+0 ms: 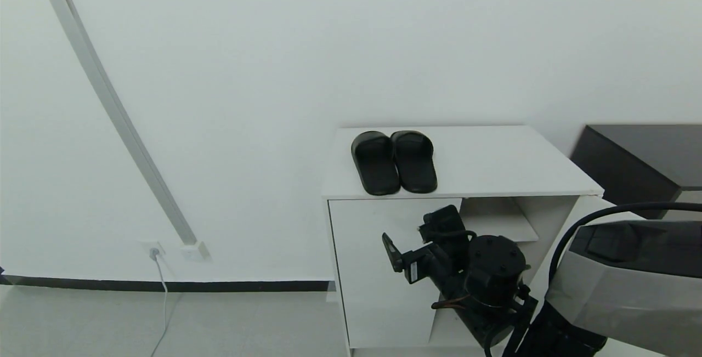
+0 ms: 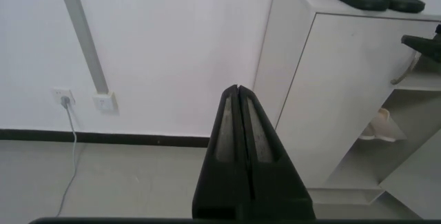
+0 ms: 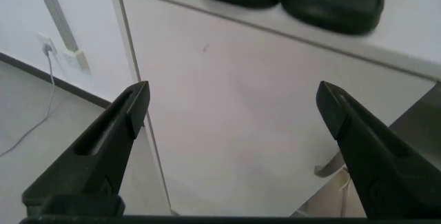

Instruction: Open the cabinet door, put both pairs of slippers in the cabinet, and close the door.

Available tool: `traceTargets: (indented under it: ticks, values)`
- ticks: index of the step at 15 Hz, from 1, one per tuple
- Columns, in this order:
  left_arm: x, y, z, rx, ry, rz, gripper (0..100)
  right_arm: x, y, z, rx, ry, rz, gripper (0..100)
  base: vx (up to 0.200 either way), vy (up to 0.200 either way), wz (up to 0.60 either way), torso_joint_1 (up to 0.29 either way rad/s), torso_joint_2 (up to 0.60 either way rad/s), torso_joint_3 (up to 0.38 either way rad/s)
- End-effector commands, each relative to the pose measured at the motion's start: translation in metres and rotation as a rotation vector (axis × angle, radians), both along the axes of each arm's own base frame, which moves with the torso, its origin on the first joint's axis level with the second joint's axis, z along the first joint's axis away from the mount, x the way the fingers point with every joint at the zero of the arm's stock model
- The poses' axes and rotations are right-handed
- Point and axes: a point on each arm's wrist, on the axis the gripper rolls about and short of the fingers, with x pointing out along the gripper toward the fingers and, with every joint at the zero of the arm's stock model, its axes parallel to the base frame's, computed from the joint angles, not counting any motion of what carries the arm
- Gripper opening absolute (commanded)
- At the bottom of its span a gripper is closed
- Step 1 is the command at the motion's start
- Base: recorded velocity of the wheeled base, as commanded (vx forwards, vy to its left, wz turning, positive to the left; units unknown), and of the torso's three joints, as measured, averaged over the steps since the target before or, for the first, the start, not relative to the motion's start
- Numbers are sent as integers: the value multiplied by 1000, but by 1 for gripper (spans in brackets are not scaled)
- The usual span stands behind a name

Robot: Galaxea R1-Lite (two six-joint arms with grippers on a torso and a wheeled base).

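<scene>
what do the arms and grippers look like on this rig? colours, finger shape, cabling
Right arm: light grey shell with a black top panel, a black wrist with a round cap, and a black cable arching over it. Right gripper: two long, matte black, tapering fingers. Left gripper: same black fingers, with paler grey pad strips along the inner faces. Small white label visible on the right wrist.

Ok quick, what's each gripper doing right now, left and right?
Left gripper: closed, holding nothing.
Right gripper: open, empty, facing the cabinet door.
</scene>
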Motion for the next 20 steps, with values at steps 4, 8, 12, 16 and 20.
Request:
traceTargets:
  ticks: [4,8,12,16,20]
  values:
    - [0,0,0,0,1,1,0,-1,-1,-2,-7,7,1,100,0,0,0,234,-526,-292]
    - [0,0,0,0,-1,-1,0,-4,-4,-7,-30,24,61,100,0,0,0,150,-316,-172]
    - [0,0,0,0,1,-3,0,2,1,16,-46,-45,50,100,0,0,0,0,0,0]
    - [0,0,0,5,1,-3,0,12,7,88,-16,122,-88,100,0,0,0,0,0,0]
    - [0,0,0,5,1,-4,0,22,22,119,65,208,-224,100,0,0,0,0,0,0]
